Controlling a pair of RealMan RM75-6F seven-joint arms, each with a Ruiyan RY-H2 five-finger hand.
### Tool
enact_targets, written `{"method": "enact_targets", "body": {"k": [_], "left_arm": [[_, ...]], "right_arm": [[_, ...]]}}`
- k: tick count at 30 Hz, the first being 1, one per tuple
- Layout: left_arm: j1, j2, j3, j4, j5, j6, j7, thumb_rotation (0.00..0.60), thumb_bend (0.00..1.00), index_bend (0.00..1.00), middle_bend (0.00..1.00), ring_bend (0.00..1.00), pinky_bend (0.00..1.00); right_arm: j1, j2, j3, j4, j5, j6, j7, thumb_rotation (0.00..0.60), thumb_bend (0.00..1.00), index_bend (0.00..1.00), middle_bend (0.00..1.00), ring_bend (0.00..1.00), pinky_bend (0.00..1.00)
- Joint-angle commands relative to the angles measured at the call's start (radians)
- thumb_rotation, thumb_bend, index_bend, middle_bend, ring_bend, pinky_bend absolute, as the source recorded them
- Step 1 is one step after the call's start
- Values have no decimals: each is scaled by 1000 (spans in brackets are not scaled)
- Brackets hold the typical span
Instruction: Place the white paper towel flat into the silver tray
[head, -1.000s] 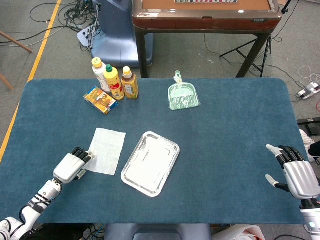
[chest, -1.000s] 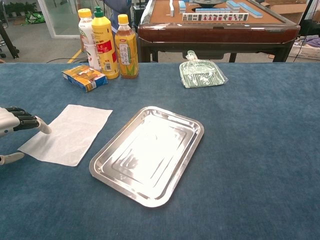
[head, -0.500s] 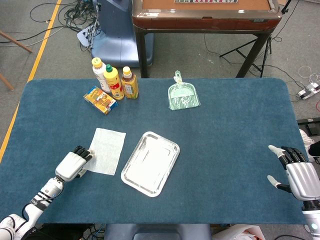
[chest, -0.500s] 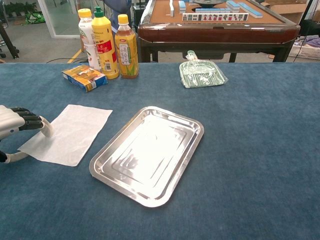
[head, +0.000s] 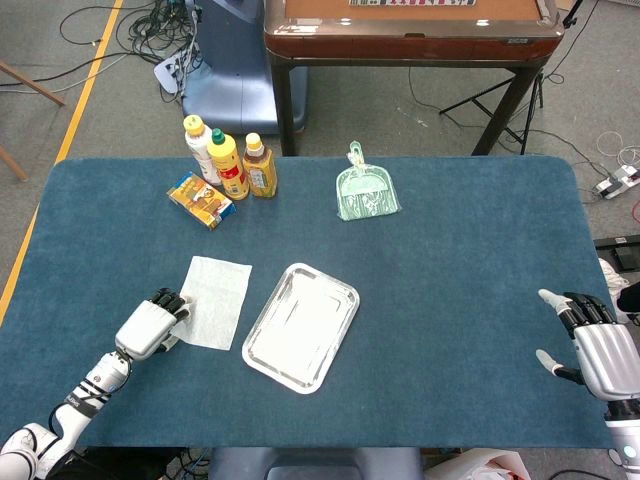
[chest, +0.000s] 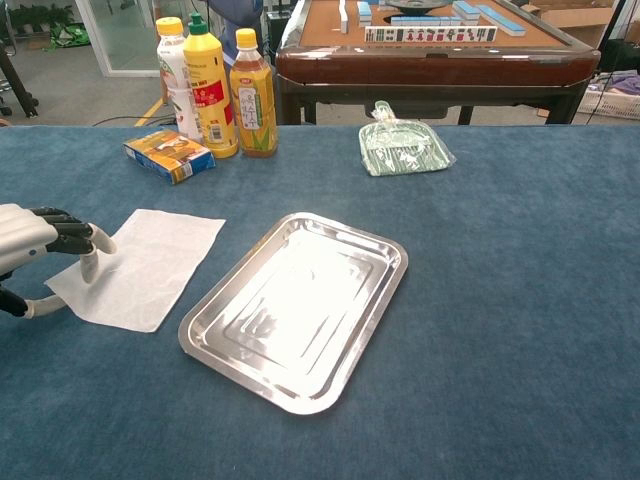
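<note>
At paper towel (chest: 140, 267) left edge | left hand (chest: 35, 250) fingers down touching it, grip unclear | right hand (head: 598, 350) spread, empty

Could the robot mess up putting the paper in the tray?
Maybe. The left hand only touches the near corner of the white paper towel, so the thin sheet might slip free, or fold instead of lying flat. The silver tray sits just beside the towel, so a dragged edge might catch on its raised rim.
</note>
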Motion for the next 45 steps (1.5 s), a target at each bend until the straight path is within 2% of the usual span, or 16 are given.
{"method": "enact_targets", "body": {"k": [1,6,17,23,28,35,45], "left_arm": [[-3,5,-1,-5,-3,5,-16,600,364,476,243,230,175],[-10,13,-4,-15,-10,8,-47,600,453,527,248,237,175],[-46,57,-56,-119,-47,26,-167,600,516,653,324,258,176],[-77,108,-99,-255,-65,36,-216,600,517,639,327,259,175],[-106,139,-136,-385,-73,38,-203,600,517,627,327,259,175],[-152,129,-173,-527,-96,-2,-232,600,517,625,327,259,176],[-209,64,-176,-617,-69,-40,-258,600,516,619,327,253,176]], "right_arm": [[1,0,1,0,0,-1,0,600,203,178,262,162,174],[1,-1,2,-1,0,-2,-1,600,203,178,262,162,175],[-5,2,2,-8,0,8,-5,600,203,178,262,162,175],[-6,1,2,-7,-1,9,-5,600,203,178,262,162,174],[-9,0,2,-6,-3,14,-2,600,203,178,262,162,174],[-15,0,1,-2,-3,21,2,600,203,178,262,162,174],[-23,5,1,-6,-4,32,1,600,203,178,262,162,174]]}}
